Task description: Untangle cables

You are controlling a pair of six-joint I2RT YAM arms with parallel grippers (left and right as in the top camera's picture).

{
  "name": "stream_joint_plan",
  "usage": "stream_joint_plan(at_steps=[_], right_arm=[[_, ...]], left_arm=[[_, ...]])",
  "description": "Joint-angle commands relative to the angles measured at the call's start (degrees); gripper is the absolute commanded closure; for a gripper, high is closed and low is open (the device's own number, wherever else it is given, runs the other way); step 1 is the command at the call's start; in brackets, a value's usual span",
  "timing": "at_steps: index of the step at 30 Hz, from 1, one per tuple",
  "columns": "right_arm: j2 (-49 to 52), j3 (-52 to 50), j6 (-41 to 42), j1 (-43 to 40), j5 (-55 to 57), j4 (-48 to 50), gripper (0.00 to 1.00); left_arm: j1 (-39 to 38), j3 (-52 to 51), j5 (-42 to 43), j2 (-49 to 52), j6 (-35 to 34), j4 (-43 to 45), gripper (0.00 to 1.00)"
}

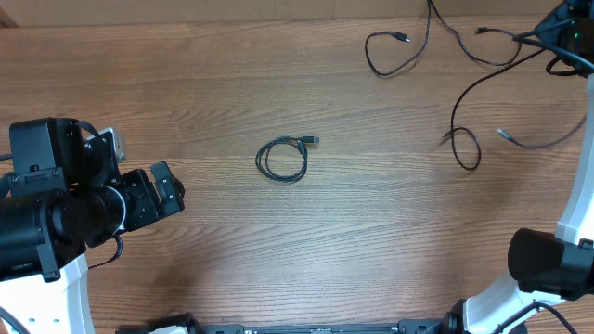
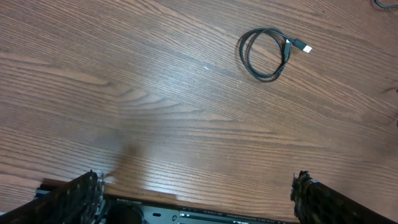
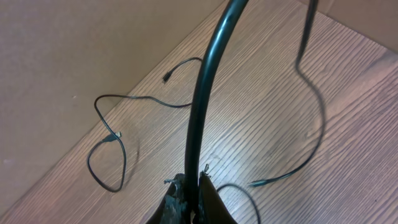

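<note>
Judging by the layout, the untangling looks partly done. One coiled cable (image 1: pixel 303 158) lies alone on the tabletop (image 1: pixel 278 250), well ahead of the left fingers (image 2: pixel 78 196), which stand wide apart and hold nothing. The right fingers (image 3: pixel 211 205) are pressed together on a black cable (image 3: pixel 202 93) that rises straight out from between them. Beyond those fingers a looped cable (image 3: pixel 125 165) lies by itself, while other strands (image 1: pixel 455 121) beside them run close or cross. Whether these are knotted cannot be told, but they are probably what is left to separate.
</note>
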Motion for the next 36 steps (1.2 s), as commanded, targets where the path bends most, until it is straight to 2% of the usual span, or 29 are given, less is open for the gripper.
stream_joint_plan(at_steps=[1, 7, 13, 22, 30, 36], right_arm=[[-1.7, 1.2, 0.0, 0.0, 1.6, 0.2, 0.96], [-0.2, 1.2, 0.0, 0.0, -2.3, 1.4, 0.96], [2.0, 1.1, 6.3, 0.0, -4.0, 2.4, 0.96], [5.9, 1.0, 6.3, 0.0, -6.3, 2.1, 0.96], [8.9, -0.3, 6.9, -0.4, 1.4, 1.9, 0.96], [13.2, -2.5, 6.9, -0.5, 3.1, 2.0, 0.96]], left_arm=[[0.2, 0.5, 1.2, -0.1, 1.6, 0.2, 0.0], [0.2, 0.5, 6.1, -0.1, 5.2, 1.1, 0.0], [0.2, 0.5, 6.0, -0.1, 5.2, 0.6, 0.0], [0.2, 0.5, 6.0, -0.1, 5.2, 0.5, 0.0], [0.2, 0.5, 6.0, -0.1, 5.2, 0.5, 0.0], [0.2, 0.5, 6.0, -0.1, 5.2, 0.2, 0.0]])
